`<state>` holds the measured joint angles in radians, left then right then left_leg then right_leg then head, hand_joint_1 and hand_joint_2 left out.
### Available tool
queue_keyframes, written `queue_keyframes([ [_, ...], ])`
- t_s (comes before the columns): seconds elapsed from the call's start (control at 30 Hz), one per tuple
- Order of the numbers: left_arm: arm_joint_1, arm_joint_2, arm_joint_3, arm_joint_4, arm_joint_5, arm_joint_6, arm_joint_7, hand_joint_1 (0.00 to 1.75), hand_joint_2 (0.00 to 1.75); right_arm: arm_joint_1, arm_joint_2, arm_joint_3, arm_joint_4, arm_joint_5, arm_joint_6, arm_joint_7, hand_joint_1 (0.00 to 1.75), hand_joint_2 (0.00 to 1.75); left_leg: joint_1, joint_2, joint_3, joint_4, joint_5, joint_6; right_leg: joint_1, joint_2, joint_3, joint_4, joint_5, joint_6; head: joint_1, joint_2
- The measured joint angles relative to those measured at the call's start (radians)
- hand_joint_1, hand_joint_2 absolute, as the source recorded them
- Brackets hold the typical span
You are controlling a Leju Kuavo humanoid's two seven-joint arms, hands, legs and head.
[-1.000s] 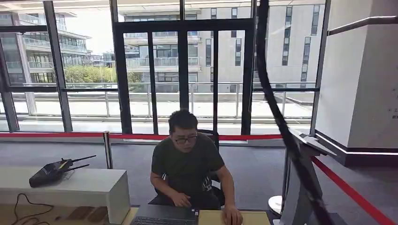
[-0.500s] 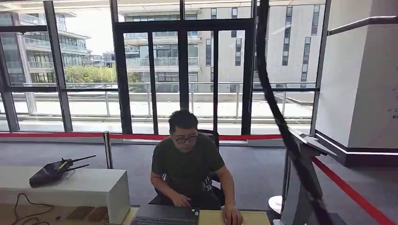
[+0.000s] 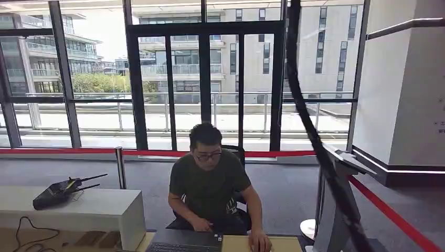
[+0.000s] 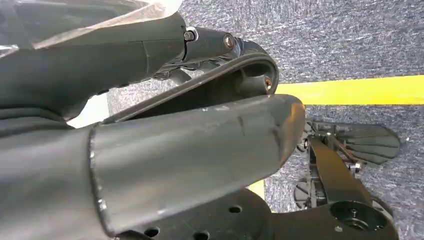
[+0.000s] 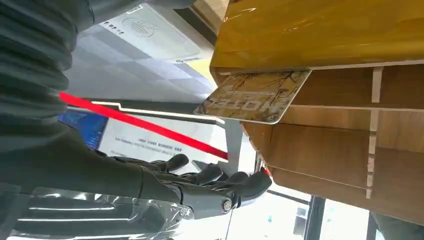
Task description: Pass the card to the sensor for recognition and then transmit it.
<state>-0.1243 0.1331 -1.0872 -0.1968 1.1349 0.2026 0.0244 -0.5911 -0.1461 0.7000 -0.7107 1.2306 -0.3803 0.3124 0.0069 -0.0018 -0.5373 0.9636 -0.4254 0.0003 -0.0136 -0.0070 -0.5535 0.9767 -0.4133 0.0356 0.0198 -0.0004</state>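
The right hand (image 5: 200,182), with dark glossy fingers and a grey ribbed cover, is extending its fingers slightly apart and is holding nothing. The rectangular, rounded-corner card with a beige crackled pattern (image 5: 255,96) is lying at the edge of a glossy yellow-brown wooden table (image 5: 320,35), above slatted brown wooden panels (image 5: 340,145); the card is sitting apart from the right hand's fingers. A white flat sensor panel with a printed emblem (image 5: 150,30) is sitting beside the table.

The left hand (image 4: 210,45) is showing a thick smooth grey thumb and darker fingers over speckled grey carpet (image 4: 350,35) with a yellow floor stripe (image 4: 350,90); whether its fingers are apart or curled cannot be determined.

In the head view, a person in a dark green T-shirt (image 3: 210,184) is sitting at 6 o'clock, with one hand behind a dark grey laptop (image 3: 183,241) and the other resting on the yellowish tabletop beside it. A black router with antennas (image 3: 57,191) is lying on a white rectangular bench (image 3: 105,210) at 8 o'clock. A red barrier tape (image 3: 393,215) is running at 4 o'clock.
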Motion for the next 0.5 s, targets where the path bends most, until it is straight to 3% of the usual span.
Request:
queue_keyframes([
  [0.5,0.000,0.003,-0.009,-0.002,-0.002,0.007,-0.005,0.00,0.00,-0.001,0.002,0.000,0.035,0.016,0.004,0.001,0.00,1.75,0.000,0.000,0.000,0.000,0.000,0.000,0.000,0.000,0.000,0.000,0.000,0.000,0.000,0.000],
])
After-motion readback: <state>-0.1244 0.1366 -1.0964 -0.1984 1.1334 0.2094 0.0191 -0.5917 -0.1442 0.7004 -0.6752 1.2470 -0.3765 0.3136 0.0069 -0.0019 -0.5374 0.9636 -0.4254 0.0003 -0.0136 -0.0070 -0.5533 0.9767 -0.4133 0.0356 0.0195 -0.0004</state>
